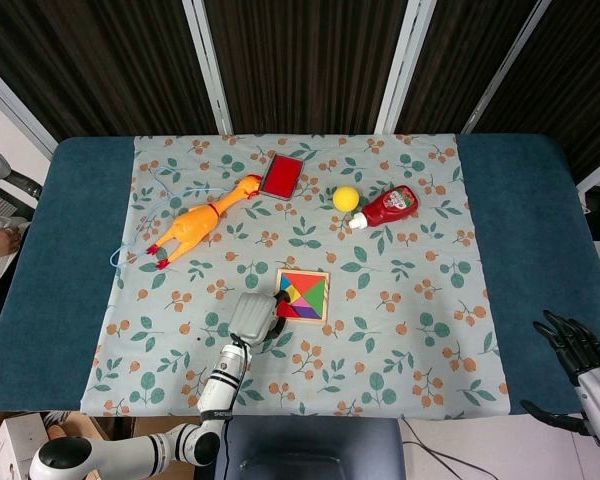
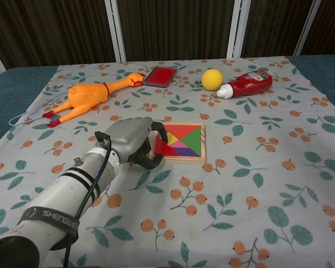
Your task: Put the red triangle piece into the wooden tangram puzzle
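Observation:
The wooden tangram puzzle [image 2: 181, 158] lies mid-table on the flowered cloth, with coloured pieces in its tray; the head view shows the wooden tangram puzzle [image 1: 326, 296] too. The red triangle piece [image 2: 165, 149] sits at the tray's left front corner, tilted slightly over the rim. My left hand [image 2: 134, 140] curls around it from the left, pinching it between thumb and fingers. In the head view the left hand [image 1: 251, 316] partly hides the triangle. My right hand [image 1: 576, 349] hangs off the table's front right edge, fingers spread and holding nothing.
An orange rubber chicken [image 2: 88, 97] with a blue cord lies at the back left. A flat red box [image 2: 159, 75], a yellow ball [image 2: 212, 79] and a lying ketchup bottle [image 2: 247, 84] line the back. Dark blue table [image 1: 525, 220] flanks the cloth.

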You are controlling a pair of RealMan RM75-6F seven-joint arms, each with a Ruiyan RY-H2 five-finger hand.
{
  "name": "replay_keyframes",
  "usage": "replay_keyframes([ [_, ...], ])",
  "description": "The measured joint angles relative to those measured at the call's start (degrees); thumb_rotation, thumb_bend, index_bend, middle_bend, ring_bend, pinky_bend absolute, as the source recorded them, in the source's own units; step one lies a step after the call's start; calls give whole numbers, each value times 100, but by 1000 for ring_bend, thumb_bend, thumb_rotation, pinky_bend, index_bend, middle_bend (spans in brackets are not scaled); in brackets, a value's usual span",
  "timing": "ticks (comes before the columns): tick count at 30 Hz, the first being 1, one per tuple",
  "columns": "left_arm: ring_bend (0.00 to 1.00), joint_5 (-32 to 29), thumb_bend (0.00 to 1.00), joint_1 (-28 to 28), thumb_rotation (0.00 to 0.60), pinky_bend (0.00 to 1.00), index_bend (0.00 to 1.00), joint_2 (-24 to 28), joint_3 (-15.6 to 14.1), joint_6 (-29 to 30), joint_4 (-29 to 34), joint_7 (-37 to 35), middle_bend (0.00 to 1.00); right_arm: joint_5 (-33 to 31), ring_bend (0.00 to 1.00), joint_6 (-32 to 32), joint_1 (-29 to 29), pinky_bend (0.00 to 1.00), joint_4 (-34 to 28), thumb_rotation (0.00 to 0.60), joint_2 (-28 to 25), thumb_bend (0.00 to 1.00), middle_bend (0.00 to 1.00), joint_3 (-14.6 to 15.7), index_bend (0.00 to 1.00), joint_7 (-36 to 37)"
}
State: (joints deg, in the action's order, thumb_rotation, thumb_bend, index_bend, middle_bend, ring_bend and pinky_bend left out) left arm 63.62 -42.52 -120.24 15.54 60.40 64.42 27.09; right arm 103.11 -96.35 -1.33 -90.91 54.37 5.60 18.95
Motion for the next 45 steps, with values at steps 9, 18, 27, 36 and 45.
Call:
replay_keyframes([
  [9,1000,1,413,-1,600,1000,396,43,1,40,98,52,1000,-8,0,1,-3,0,-8,600,0,246,0,-7,0,-18],
  [18,1000,-54,415,-5,600,1000,345,47,6,25,113,88,1000,-25,0,-4,-9,0,9,600,-1,247,0,-12,0,14],
  [27,1000,-81,416,-7,600,1000,264,54,13,31,157,94,1000,-20,0,-21,-17,0,12,600,-3,246,0,-13,0,31],
  [36,1000,30,412,48,600,1000,293,196,-52,162,444,104,1000,-11,0,-15,-17,0,13,600,8,247,0,-15,0,1],
  [45,538,797,410,604,600,739,156,1204,-632,869,1602,-247,580,-21,0,-19,-41,0,-7,600,16,247,0,-9,0,-80],
])
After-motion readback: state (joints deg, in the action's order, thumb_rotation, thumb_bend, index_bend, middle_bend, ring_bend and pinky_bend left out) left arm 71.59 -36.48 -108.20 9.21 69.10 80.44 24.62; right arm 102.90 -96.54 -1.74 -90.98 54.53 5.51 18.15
